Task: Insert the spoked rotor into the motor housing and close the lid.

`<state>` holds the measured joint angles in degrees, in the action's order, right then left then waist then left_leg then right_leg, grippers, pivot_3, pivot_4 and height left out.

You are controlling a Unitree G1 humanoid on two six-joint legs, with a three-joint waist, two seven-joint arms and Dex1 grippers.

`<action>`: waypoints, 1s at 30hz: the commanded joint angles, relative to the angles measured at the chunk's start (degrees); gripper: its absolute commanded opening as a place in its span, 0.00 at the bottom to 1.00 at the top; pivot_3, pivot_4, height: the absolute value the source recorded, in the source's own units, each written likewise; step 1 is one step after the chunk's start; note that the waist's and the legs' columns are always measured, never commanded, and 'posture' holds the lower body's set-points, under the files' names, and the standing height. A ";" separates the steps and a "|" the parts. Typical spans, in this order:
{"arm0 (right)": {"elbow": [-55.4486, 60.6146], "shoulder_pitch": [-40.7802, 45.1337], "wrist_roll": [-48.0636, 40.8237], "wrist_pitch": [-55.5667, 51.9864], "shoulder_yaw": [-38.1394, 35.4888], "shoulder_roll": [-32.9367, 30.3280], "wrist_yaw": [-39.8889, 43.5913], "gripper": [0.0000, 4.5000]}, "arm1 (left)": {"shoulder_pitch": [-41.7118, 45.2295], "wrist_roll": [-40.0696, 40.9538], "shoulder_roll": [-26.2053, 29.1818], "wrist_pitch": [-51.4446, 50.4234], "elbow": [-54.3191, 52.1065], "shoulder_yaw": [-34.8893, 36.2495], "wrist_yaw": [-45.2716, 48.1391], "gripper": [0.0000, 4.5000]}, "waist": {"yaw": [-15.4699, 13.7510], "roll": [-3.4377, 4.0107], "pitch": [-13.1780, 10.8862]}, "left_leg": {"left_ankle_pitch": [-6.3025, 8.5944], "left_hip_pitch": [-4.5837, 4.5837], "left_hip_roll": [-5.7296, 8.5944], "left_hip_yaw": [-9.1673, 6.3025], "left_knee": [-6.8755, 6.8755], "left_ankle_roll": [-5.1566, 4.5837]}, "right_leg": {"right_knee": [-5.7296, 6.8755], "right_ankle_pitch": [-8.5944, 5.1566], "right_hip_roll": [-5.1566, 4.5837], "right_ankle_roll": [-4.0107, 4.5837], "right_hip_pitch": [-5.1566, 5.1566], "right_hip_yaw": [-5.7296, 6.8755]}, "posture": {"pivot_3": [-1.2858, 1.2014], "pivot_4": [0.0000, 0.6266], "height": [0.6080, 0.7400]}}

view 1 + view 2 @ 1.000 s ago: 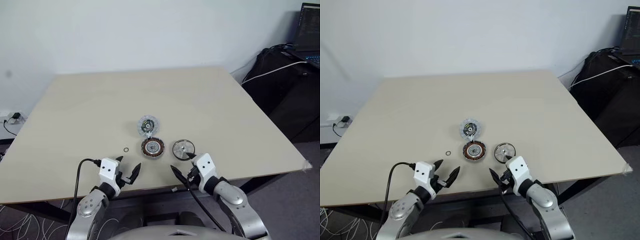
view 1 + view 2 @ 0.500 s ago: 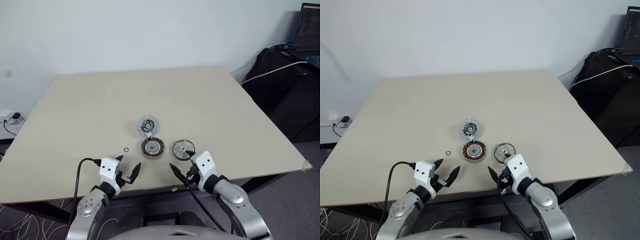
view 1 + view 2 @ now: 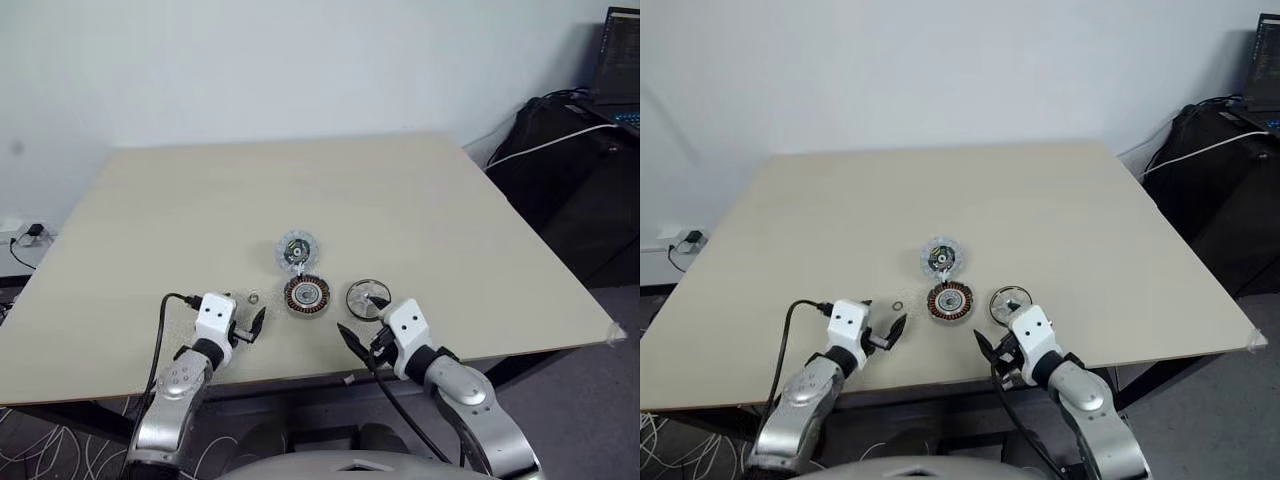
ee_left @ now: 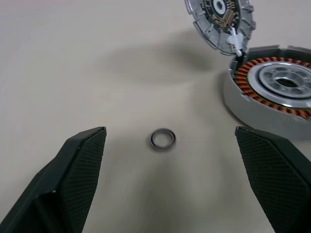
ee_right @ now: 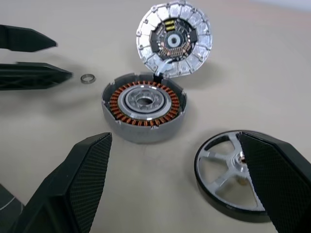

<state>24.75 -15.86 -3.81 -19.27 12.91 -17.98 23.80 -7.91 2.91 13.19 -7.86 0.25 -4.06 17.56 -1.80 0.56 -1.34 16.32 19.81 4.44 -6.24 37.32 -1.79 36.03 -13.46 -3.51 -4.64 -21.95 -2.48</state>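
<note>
On matte table point(image 3: 400, 200) | copper-wound round motor housing point(image 5: 144, 106) | both jaws wide, empty

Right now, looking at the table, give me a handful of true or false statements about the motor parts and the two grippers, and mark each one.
1. The spoked rotor already sits inside the motor housing. False: it lies on the table beside the housing.
2. The lid lies with its green-and-black inner face up, next to the housing. True.
3. The left gripper is shut on the small ring. False: it is open, and the ring lies loose on the table ahead of it.
4. The right gripper is open and holds nothing. True.
5. The copper-brown windings of the housing are exposed. True.
</note>
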 commanded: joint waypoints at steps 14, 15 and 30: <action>3.72 0.53 -0.29 -0.29 -0.65 0.36 -1.18 1.00 | 10.68 -1.14 -2.99 -3.01 10.74 -0.54 -0.37 0.99 | 0.00 -0.06 0.03 | -0.03 0.02 0.01 -0.01 0.00 -0.07 | -0.01 0.09 0.00 -0.14 -0.03 -0.01 | 0.52 0.00 1.00; 3.74 0.57 -0.27 -0.38 -0.59 0.42 -1.26 1.00 | 10.69 -1.14 -2.88 -3.12 10.81 -0.39 -0.46 0.99 | -0.02 -0.06 0.03 | -0.03 0.02 0.02 -0.01 0.00 -0.07 | -0.01 0.10 -0.01 -0.14 -0.03 -0.01 | 0.52 0.00 1.00; 3.19 0.94 -0.42 -0.31 -0.38 0.72 -1.60 1.00 | 10.07 -0.17 -2.96 -7.78 10.67 0.80 -2.55 0.99 | 0.01 -0.10 0.06 | -0.03 0.02 0.01 -0.02 0.00 -0.07 | -0.01 0.10 -0.01 -0.14 -0.02 0.00 | 0.52 0.00 1.00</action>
<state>25.99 -15.93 -3.84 -20.07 12.95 -17.54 22.44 1.24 2.54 10.20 -14.97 11.45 -4.07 15.17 -1.79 0.46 -1.28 16.29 19.82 4.45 -6.26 37.32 -1.85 36.02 -13.37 -3.52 -4.79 -21.97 -2.48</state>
